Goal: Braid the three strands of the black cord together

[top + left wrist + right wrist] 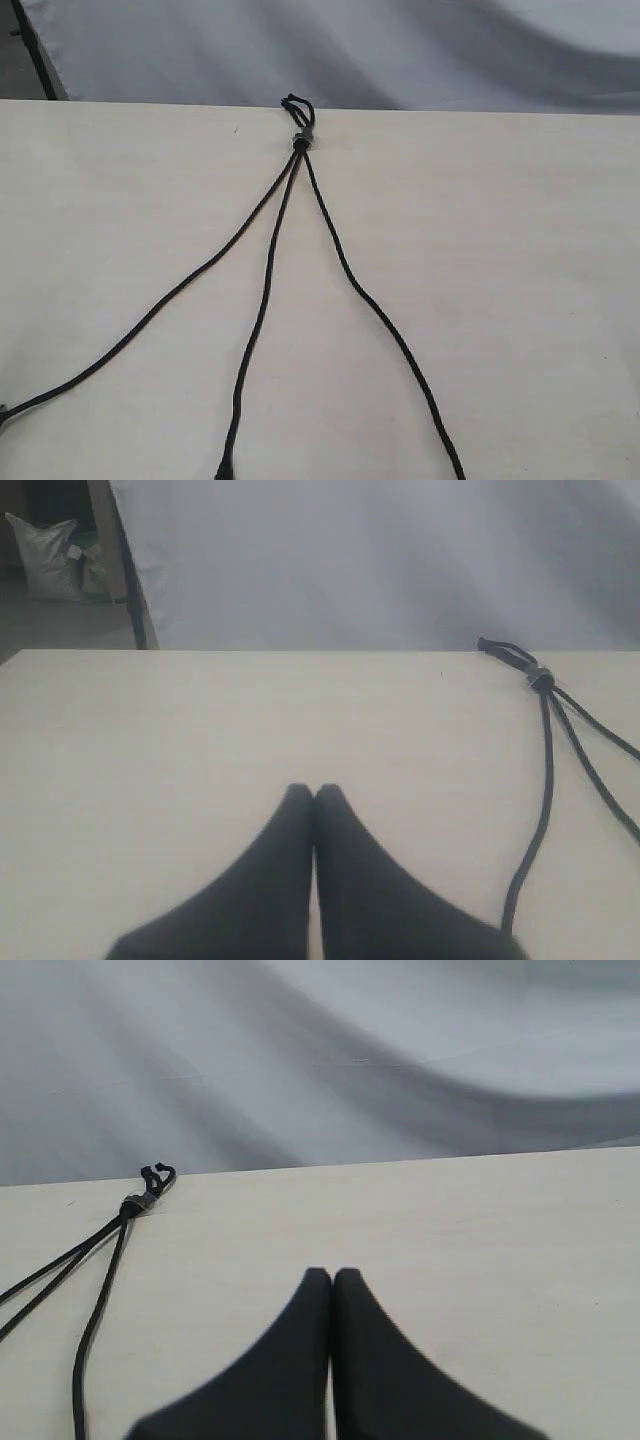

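Black cord [298,125] flat on the pale counter [520,300], unbraided. Grey band [300,141] at upper centre of the exterior frame, just inside the far counter edge, with small loops [297,103] at that edge, in front of the grey cloth [400,50]. Three strands [295,162] fanned out from the band and lying apart:

- left strand [150,315] curving to the lower left frame edge
- middle strand [262,300] running to the bottom edge left of centre
- right strand [385,322] running to the bottom edge right of centre

Left end effector [314,792] narrow, fingertips pressed together, nothing gripped, over bare counter, apart from the cord. Right end effector [332,1275] likewise narrow, fingertips touching, nothing gripped, apart from the cord.
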{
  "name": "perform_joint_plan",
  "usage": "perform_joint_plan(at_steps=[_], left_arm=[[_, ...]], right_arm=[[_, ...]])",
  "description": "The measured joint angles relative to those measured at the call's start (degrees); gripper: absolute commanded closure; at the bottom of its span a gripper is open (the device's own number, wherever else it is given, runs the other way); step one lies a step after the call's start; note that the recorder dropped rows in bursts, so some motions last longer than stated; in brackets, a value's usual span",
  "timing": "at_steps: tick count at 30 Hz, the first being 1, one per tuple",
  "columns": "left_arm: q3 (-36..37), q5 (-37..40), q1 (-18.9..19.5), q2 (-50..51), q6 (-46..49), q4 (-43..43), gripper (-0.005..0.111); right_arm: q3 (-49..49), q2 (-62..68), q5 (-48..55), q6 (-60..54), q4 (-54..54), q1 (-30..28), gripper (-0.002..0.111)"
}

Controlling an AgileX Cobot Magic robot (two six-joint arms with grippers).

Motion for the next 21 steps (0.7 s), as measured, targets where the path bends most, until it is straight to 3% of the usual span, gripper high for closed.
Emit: perform_joint_plan(at_steps=[10, 14, 16, 18, 19, 21], left_arm=[[0.0, 0.0, 0.0, 0.0, 0.0, 0.0, 0.107], [0.0, -2.3, 0.0, 0.0, 0.0, -1.7, 0.107], [0.0, -8.3, 0.0, 0.0, -1.0, -4.2, 0.107], [0.0, -20.5, 0.0, 0.0, -6.5, -7.3, 0.107], [0.0, -28.9, 0.0, -0.1, -13.6, -8.1, 0.107], [-0.1, -39.7, 0.0, -0.1, -17.0, -8.1, 0.107]], right_arm=[[0.0, 0.0, -0.1, 0.2, 0.0, 0.0, 0.108], [0.0, 0.0, -3.3, 5.2, 5.0, 0.0, 0.108], [0.0, 0.0, -6.5, 8.8, 9.0, 0.0, 0.108], [0.0, 0.0, -13.8, 13.0, 12.8, 0.0, 0.108], [0.0, 0.0, -19.8, 14.3, 13.9, 0.0, 0.108], [-0.4, 0.0, -26.5, 14.7, 11.5, 0.0, 0.108]])
